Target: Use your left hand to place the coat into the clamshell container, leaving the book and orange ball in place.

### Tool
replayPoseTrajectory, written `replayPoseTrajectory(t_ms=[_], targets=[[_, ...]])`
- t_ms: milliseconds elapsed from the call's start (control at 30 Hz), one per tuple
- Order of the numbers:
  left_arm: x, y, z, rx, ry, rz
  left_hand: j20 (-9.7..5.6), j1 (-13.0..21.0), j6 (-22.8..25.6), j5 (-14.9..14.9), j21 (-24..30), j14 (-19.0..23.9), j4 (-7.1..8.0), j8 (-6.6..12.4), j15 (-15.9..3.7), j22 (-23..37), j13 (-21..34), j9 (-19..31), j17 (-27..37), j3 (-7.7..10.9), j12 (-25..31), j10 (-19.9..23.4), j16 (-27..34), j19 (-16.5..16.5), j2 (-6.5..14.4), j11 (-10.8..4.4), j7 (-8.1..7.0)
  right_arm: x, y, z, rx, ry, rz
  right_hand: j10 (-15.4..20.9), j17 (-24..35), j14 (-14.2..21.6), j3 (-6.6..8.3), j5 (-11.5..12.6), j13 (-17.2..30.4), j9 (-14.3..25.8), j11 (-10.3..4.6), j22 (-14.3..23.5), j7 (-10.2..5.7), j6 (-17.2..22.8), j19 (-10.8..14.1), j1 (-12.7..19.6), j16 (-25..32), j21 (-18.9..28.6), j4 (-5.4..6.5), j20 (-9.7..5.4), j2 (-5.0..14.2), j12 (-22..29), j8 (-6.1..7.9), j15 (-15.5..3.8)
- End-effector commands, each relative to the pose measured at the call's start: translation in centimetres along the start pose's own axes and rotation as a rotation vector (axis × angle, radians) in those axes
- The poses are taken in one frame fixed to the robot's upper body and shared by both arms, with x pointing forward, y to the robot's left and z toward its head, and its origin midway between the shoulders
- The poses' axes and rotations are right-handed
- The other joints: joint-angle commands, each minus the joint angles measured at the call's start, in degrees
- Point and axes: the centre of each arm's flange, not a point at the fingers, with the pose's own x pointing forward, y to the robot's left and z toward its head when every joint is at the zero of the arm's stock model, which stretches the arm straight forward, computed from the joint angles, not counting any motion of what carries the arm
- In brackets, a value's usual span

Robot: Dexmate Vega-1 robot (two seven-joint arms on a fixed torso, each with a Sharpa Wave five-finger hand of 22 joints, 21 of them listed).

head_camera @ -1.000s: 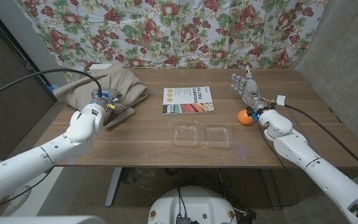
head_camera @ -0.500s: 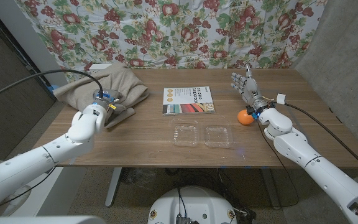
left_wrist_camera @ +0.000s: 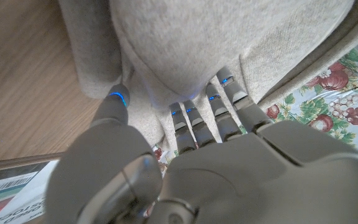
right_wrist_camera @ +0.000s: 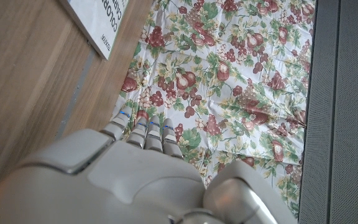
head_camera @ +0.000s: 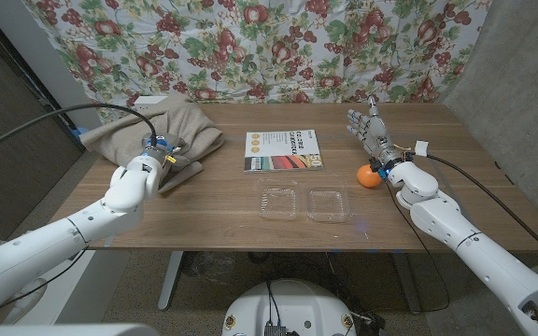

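Observation:
The beige coat (head_camera: 162,126) lies bunched at the table's far left. My left hand (head_camera: 145,171) is at the coat's near edge. In the left wrist view its fingers (left_wrist_camera: 194,115) reach out against the coat (left_wrist_camera: 229,37), the thumb beside a fold, with nothing clasped. The clear clamshell container (head_camera: 306,203) lies open at the table's front middle. Behind it lies the book (head_camera: 283,149). The orange ball (head_camera: 370,175) sits at the right, just in front of my right hand (head_camera: 374,138), which stands upright with its fingers apart and holds nothing.
A floral cloth (head_camera: 278,47) hangs behind the table (head_camera: 232,229). A black cable (head_camera: 73,112) arcs over my left arm. A corner of the book (left_wrist_camera: 11,199) shows beside my left hand (left_wrist_camera: 185,168). The book's edge (right_wrist_camera: 101,18) shows past my right hand (right_wrist_camera: 135,168).
My left hand has crept a little forward and to the right along the coat's near edge. The right hand, ball, book and container have not moved.

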Motion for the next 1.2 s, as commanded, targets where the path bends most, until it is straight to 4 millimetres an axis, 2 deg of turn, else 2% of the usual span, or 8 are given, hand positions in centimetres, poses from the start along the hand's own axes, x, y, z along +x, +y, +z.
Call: replayPoseTrajectory(t_ms=[33, 300, 467, 567, 767, 867, 1033, 1200], targets=[[0.6, 0.0, 0.2, -0.008, -0.007, -0.020, -5.67, 1.82, 5.55, 0.16, 2.03, 5.03, -0.07, 2.46, -8.44, 1.11, 1.75, 0.99, 1.59, 1.00, 2.74, 5.11, 2.09, 6.26, -0.45, -0.70, 0.86, 0.3, 0.0, -0.2, 0.007, 0.001, -0.002, 0.29, 0.17, 0.01, 0.31, -0.09, 0.22, 0.17, -0.18, 0.19, -0.10, 0.72, -0.14, 0.55, 0.25, 0.13, -0.04, 0.40, 0.24, 0.36, 0.04, -0.04], [0.6, -0.1, 0.5, -0.010, -0.011, -0.016, -6.95, 4.46, 10.83, 0.37, 4.32, 11.21, -0.29, 4.91, -9.91, 2.73, 4.69, 2.29, 3.87, 2.64, 6.33, 10.08, 4.46, 7.33, -0.59, -0.86, 2.14, -0.1, -0.1, -0.2, 0.009, 0.002, -0.007, 0.32, 0.17, 0.01, 0.33, -0.10, 0.22, 0.17, -0.06, 0.19, -0.12, 0.75, -0.12, 0.56, 0.26, 0.13, -0.05, 0.37, 0.24, 0.36, 0.04, -0.07], [0.4, -0.2, 0.5, -0.019, -0.007, -0.010, -7.56, 6.47, 12.79, 0.44, 5.14, 13.54, -0.47, 6.17, -9.99, 3.53, 6.45, 3.19, 5.26, 3.97, 8.35, 12.73, 5.52, 7.27, -0.21, -0.83, 2.03, -0.2, -0.1, -0.2, 0.011, 0.002, -0.007, 0.31, 0.17, 0.02, 0.35, -0.11, 0.22, 0.18, -0.01, 0.19, -0.13, 0.77, -0.03, 0.56, 0.27, 0.17, -0.06, 0.27, 0.25, 0.36, 0.03, -0.10], [0.2, -0.2, 0.5, -0.023, -0.004, 0.003, -8.18, 8.08, 14.15, 0.37, 5.86, 14.93, -0.58, 7.22, -10.08, 4.11, 7.63, 3.96, 6.66, 4.64, 9.11, 13.05, 6.61, 7.65, 0.21, -0.82, 1.18, -0.2, -0.1, -0.1, 0.012, 0.001, -0.006, 0.28, 0.17, -0.01, 0.36, -0.11, 0.22, 0.18, -0.03, 0.19, -0.11, 0.76, -0.04, 0.56, 0.25, 0.16, -0.07, 0.28, 0.25, 0.34, 0.02, -0.09], [-0.2, -0.2, 0.5, -0.028, -0.006, 0.020, -9.74, 16.08, 13.56, -2.08, 9.35, 15.51, -0.59, 11.57, -10.31, 8.02, 14.74, 10.38, 17.14, 1.47, 13.50, 14.57, 14.03, 7.08, 0.58, -0.77, 0.24, -0.2, -0.1, -0.1, 0.012, -0.002, -0.003, 0.22, 0.18, 0.03, 0.39, -0.12, 0.22, 0.18, -0.08, 0.19, -0.08, 0.78, 0.02, 0.57, 0.27, 0.18, -0.08, 0.29, 0.26, 0.31, 0.01, -0.10], [-0.3, -0.3, 0.4, -0.032, -0.006, 0.030, -11.02, 20.31, 14.03, -3.09, 12.16, 17.17, -0.53, 15.15, -10.39, 10.79, 19.52, 15.17, 22.13, 0.43, 16.73, 15.98, 17.42, 7.30, 0.89, -0.65, -0.34, -0.3, -0.1, -0.1, 0.012, -0.002, -0.003, 0.23, 0.18, 0.04, 0.40, -0.12, 0.22, 0.18, -0.09, 0.19, -0.06, 0.81, 0.04, 0.57, 0.28, 0.18, -0.08, 0.26, 0.26, 0.31, 0.02, -0.09], [-0.5, -0.3, 0.4, -0.041, -0.004, 0.052, -12.25, 26.23, 14.26, -4.67, 16.83, 19.26, -0.53, 20.08, -10.60, 15.45, 25.75, 21.99, 27.65, 0.66, 20.13, 16.44, 19.78, 6.67, 1.51, -0.65, -1.08, -0.3, -0.1, 0.0, 0.009, -0.002, -0.003, 0.26, 0.18, 0.03, 0.41, -0.13, 0.22, 0.18, -0.17, 0.19, -0.22, 0.85, 0.01, 0.57, 0.27, 0.17, -0.09, 0.31, 0.27, 0.32, 0.02, -0.13], [-0.5, -0.2, 0.4, -0.046, -0.002, 0.068, -13.00, 29.75, 13.86, -6.07, 18.92, 20.48, -0.43, 22.91, -10.59, 16.44, 29.51, 26.25, 31.12, 1.00, 22.31, 17.45, 20.88, 6.22, 1.98, -0.70, -1.61, -0.4, 0.0, 0.2, 0.010, -0.006, -0.002, 0.27, 0.18, 0.05, 0.42, -0.14, 0.22, 0.18, -0.09, 0.20, -0.19, 0.89, 0.03, 0.56, 0.28, 0.17, -0.09, 0.29, 0.25, 0.32, 0.02, -0.14]])
